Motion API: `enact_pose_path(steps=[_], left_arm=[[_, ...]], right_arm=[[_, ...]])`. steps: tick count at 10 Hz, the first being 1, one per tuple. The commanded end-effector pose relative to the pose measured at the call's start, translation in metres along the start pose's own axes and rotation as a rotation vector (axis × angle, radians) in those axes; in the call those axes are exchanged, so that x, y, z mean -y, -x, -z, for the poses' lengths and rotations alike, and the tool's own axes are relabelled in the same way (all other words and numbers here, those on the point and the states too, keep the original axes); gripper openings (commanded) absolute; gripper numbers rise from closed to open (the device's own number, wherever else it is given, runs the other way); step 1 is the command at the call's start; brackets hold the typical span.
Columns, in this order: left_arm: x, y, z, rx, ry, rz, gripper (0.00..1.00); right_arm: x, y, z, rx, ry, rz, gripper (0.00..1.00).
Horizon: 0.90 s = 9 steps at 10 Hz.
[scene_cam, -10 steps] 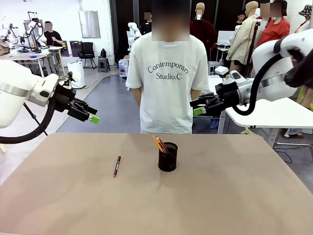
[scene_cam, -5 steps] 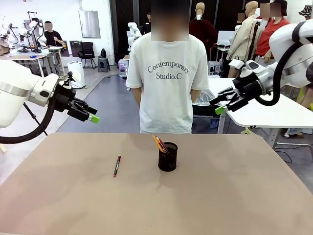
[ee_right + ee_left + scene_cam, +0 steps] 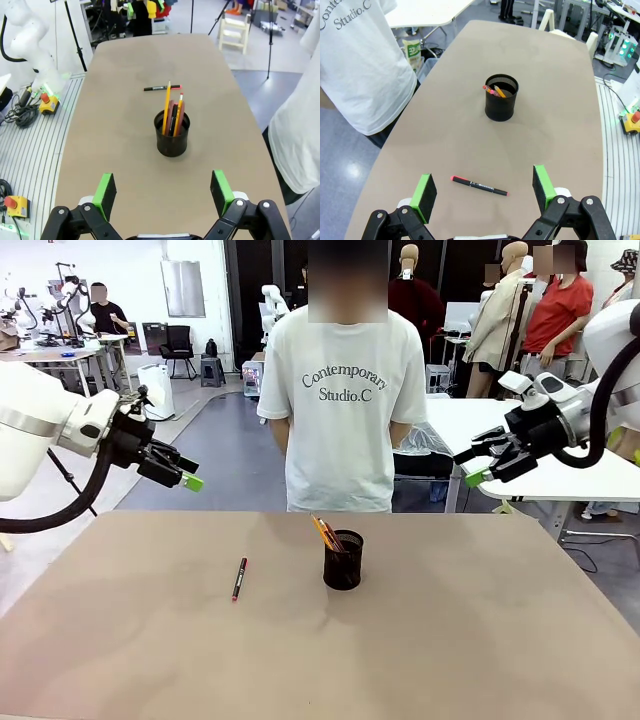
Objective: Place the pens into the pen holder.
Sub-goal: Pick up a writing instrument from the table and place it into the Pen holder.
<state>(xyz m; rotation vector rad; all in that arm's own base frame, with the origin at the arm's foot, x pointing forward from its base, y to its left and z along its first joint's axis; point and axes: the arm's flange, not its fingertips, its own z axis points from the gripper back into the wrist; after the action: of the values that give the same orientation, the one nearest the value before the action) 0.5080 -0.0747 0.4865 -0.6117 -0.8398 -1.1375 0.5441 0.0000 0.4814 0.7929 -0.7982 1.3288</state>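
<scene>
Black pen (image 3: pixel 239 579) is seen flat on table (image 3: pixel 480 640), left of pen holder (image 3: pixel 343 560). Judged light, stiff, prob. slippery; best pinched mid-barrel. Left gripper (image 3: pixel 188 476) & right gripper (image 3: pixel 472 466) are held apart, empty.

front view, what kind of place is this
Probably a robotics lab or test hall: a left arm and a right arm flank one table, a red stop button sits on the ribbed base beside it, and another work table stands on the open floor behind.
</scene>
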Motion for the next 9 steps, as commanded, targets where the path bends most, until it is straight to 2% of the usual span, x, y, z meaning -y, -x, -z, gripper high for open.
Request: enact_pose_path(steps=[1,9], left_arm=[[0.0009,-0.0009,-0.0006,-0.009,-0.003,0.002,1.00],[0.0009,-0.0009,-0.0006,-0.009,-0.003,0.002,1.00]], right_arm=[[0.0069,-0.0086,0.0035,0.000,-0.010,0.008,1.00],[0.0069,-0.0086,0.0035,0.000,-0.010,0.008,1.00]])
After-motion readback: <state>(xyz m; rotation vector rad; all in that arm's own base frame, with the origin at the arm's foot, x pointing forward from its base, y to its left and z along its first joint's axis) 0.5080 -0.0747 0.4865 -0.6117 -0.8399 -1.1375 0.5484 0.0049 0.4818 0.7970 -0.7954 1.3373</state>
